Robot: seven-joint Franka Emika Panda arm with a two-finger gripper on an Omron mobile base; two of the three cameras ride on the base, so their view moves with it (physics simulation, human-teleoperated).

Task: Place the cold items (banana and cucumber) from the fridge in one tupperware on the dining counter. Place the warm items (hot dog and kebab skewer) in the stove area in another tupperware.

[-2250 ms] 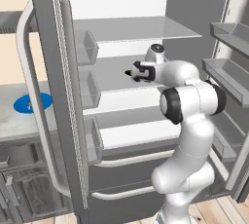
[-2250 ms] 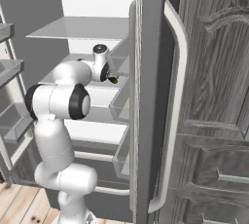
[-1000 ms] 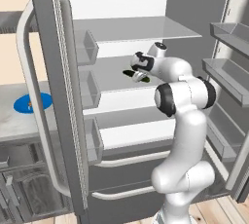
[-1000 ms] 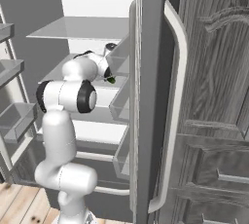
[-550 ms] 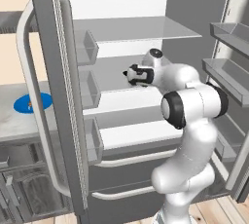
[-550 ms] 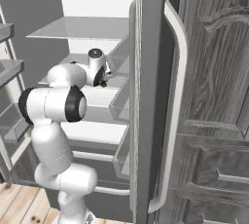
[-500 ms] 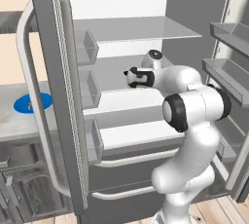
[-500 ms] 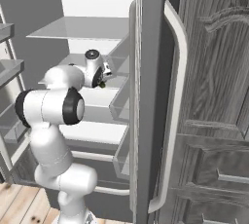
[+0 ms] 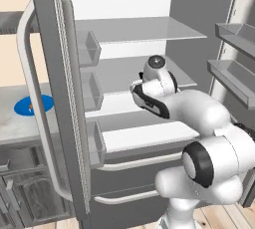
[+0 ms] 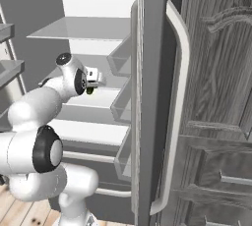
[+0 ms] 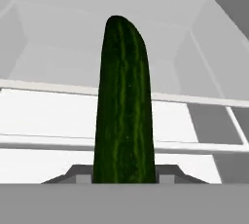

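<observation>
Cucumber point(image 11: 124, 106) is pinched in my gripper point(image 10: 91, 84), standing up between the fingers before the fridge point(image 9: 149, 34) shelves. My arm has swung it leftward and back; carrying it to the tupperware comes next.

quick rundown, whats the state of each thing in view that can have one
fridge door: swung wide open
right-hand fridge door: open too
cucumber: held in the gripper, off the shelf, sticking straight out along the hand
gripper: shut on the cucumber, in front of the middle shelves
fridge shelves: bare where visible
</observation>
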